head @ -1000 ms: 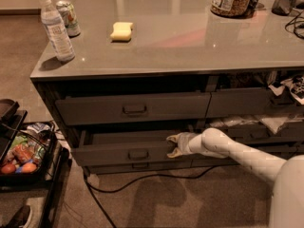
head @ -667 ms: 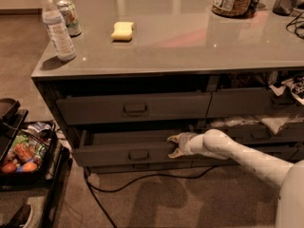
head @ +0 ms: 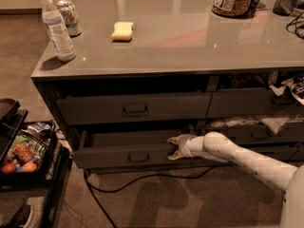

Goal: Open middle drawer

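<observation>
One pincer (head: pixel 174 147), pale, at the end of a white arm (head: pixel 247 160), set against the right end of the middle drawer (head: pixel 114 155), at its top edge. Closed, but impossible to tell whether holding something. Stretching away to the left of the pincer, this dark drawer front, standing a little out of the cabinet, with a small loop handle (head: pixel 138 157) near the pincer on its left. Above and to the left, the upper drawer (head: pixel 95 110), shut, with a bigger handle. Higher still, the grey countertop (head: pixel 190 42); on it, far up and left of the pincer, a water bottle (head: pixel 57 30), a can (head: pixel 69 17) and a yellow sponge (head: pixel 122 31). Below the pincer, a dark cable (head: pixel 142 177) on the floor.
</observation>
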### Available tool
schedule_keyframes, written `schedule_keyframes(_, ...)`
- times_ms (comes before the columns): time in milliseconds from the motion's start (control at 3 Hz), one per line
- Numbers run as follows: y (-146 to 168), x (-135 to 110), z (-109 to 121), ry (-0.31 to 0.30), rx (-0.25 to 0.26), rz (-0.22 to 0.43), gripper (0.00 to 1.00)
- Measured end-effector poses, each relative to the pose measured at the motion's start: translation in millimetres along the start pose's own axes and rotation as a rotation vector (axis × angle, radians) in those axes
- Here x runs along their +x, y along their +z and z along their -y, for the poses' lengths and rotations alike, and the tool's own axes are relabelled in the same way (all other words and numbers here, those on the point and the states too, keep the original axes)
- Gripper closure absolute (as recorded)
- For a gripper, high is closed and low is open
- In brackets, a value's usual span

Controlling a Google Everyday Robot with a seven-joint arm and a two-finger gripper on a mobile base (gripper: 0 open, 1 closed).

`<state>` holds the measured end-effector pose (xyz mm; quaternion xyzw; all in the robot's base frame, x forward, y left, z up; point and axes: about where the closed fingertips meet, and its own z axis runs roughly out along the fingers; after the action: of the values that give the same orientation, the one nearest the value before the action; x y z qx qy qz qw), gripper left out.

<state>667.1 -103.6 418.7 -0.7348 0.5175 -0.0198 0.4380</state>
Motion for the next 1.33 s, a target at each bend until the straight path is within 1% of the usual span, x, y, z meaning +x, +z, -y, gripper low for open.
schedule_keyframes(333, -1.9, -8.8, -7.4, -0.004, 0.007, 0.004, 1.0)
schedule_keyframes(667, -4.6, -7.0, -8.6, -0.004, 0.007, 0.004, 0.81)
schedule_keyframes(1333, -4.6, -7.1, -8.7, -0.004, 0.007, 0.005, 0.35)
